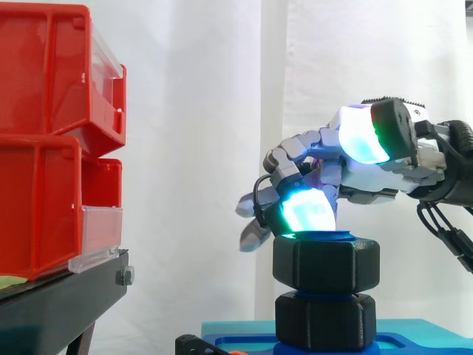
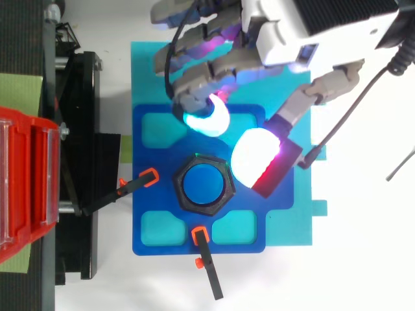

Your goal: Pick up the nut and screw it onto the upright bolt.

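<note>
A black hex nut (image 2: 206, 183) sits on the upright blue bolt, whose blue top (image 2: 205, 184) shows through the nut's hole. In the side view this nut (image 1: 326, 264) rides at the bolt's tip, above a second black nut (image 1: 326, 320) lower on the shaft. My hand (image 1: 369, 174) hovers above and behind the upper nut, with the fingers relaxed and spread and nothing held. A cyan-glowing fingertip (image 1: 307, 210) hangs just over the nut's top edge. From above, the hand (image 2: 285, 32) reaches in from the upper edge, its glowing pads beside the nut and not around it.
The bolt stands in a dark blue fixture (image 2: 155, 220) on a cyan plate (image 2: 292, 220). Two black levers with orange tips (image 2: 133, 184) (image 2: 206, 259) point at the fixture. Red bins (image 1: 44, 148) on a black stand (image 1: 59, 303) fill the left side.
</note>
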Motion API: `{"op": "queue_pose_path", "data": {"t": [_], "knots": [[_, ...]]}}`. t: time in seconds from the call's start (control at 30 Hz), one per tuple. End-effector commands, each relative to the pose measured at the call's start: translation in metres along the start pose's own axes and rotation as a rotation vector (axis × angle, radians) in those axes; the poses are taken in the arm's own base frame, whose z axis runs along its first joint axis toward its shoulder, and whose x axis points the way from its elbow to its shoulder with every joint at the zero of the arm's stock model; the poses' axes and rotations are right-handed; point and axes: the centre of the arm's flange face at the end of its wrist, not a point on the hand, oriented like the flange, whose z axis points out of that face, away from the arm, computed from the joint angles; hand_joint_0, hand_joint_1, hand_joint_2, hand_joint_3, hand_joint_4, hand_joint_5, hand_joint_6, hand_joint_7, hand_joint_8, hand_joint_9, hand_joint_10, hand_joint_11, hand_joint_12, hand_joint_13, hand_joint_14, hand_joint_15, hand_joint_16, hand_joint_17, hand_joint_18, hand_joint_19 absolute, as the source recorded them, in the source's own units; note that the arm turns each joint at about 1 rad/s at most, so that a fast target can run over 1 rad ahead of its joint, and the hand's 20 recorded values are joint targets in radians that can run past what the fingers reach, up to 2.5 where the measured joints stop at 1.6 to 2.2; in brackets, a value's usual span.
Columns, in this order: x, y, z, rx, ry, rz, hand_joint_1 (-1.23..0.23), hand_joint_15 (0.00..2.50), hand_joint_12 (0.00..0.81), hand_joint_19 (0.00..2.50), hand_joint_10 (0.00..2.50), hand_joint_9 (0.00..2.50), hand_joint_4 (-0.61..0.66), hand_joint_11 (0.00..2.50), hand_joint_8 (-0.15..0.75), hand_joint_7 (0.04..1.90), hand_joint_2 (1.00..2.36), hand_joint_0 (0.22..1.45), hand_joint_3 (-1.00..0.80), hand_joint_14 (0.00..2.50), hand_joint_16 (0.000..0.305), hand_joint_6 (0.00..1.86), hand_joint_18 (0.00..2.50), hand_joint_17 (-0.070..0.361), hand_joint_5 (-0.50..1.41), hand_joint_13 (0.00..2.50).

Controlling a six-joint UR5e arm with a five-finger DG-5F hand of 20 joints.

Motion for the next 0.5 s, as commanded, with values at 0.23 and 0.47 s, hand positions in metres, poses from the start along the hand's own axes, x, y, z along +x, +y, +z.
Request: {"op": "queue_pose_path", "data": {"t": [0.23, 0.47], "knots": [[-0.015, -0.012, -0.004, -0.017, -0.047, -0.038, -0.21, 0.0, 0.311, 0.0, 0.0, 0.97, 0.21, 0.0, 0.238, 0.8, 1.0, 0.46, -0.5, 0.0, 0.038, 0.5, 0.11, 0.086, -0.08, 0.47], [-0.016, -0.008, 0.0, -0.029, -0.055, -0.042, -0.23, 0.0, 0.333, 0.0, 0.0, 0.6, 0.12, 0.0, 0.211, 0.59, 1.0, 0.44, -0.5, 0.0, 0.046, 0.5, 0.0, 0.102, -0.15, 0.18]]}}
